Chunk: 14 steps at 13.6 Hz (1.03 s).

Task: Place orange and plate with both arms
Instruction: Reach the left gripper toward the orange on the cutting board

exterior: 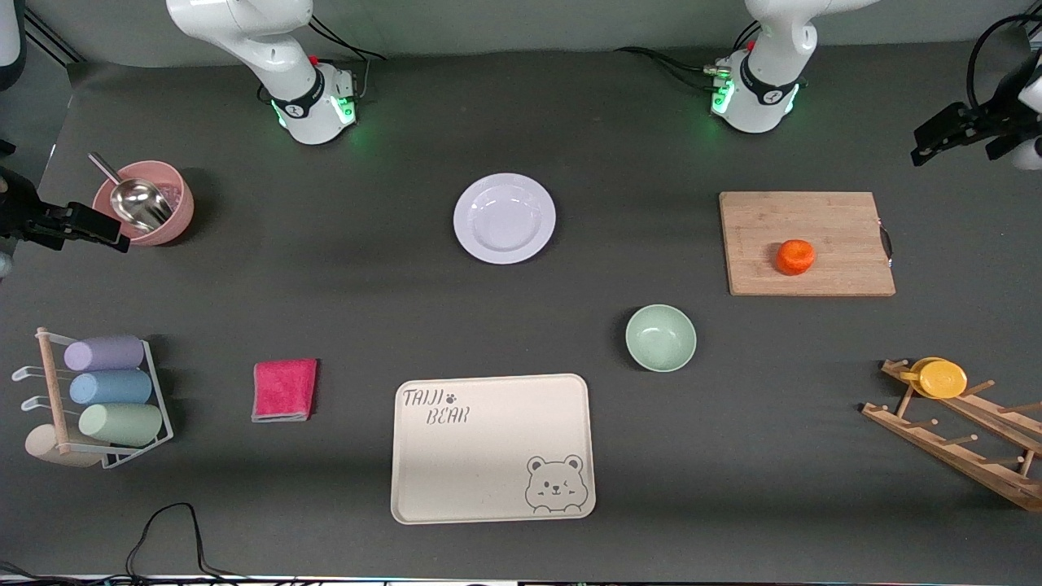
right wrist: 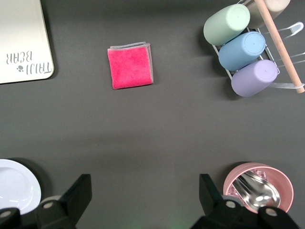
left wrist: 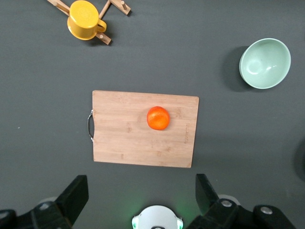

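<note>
Bamboo cutting board (exterior: 806, 244) at the left arm's end carries the orange (exterior: 795, 257). White plate (exterior: 505, 218) lies mid-table, bare. Left gripper (left wrist: 142, 196) hovers over that board, fingers spread, empty. Right gripper (right wrist: 145, 198) hangs beside the pink bowl (right wrist: 259, 187), likewise spread.

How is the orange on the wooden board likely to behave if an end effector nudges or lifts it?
The orange looks round, so a nudge would probably roll it across the flat cutting board. It appears small, so likely light. Its curved skin may slip unless gripped centrally.
</note>
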Each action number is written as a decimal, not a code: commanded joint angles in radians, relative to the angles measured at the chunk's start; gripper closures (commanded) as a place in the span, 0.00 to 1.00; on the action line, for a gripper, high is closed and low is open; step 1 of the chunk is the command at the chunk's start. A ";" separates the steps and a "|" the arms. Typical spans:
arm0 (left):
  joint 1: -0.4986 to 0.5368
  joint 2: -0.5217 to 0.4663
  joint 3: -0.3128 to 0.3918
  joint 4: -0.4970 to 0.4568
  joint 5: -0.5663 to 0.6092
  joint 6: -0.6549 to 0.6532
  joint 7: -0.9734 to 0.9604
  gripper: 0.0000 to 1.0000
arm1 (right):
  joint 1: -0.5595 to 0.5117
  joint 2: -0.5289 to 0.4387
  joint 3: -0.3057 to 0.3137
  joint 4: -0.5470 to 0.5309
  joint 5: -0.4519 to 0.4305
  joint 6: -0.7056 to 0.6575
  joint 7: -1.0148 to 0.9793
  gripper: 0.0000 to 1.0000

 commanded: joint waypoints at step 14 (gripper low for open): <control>-0.061 0.233 -0.055 -0.720 0.056 1.059 -0.116 0.00 | 0.172 -0.265 0.008 -0.282 0.015 0.046 0.169 0.00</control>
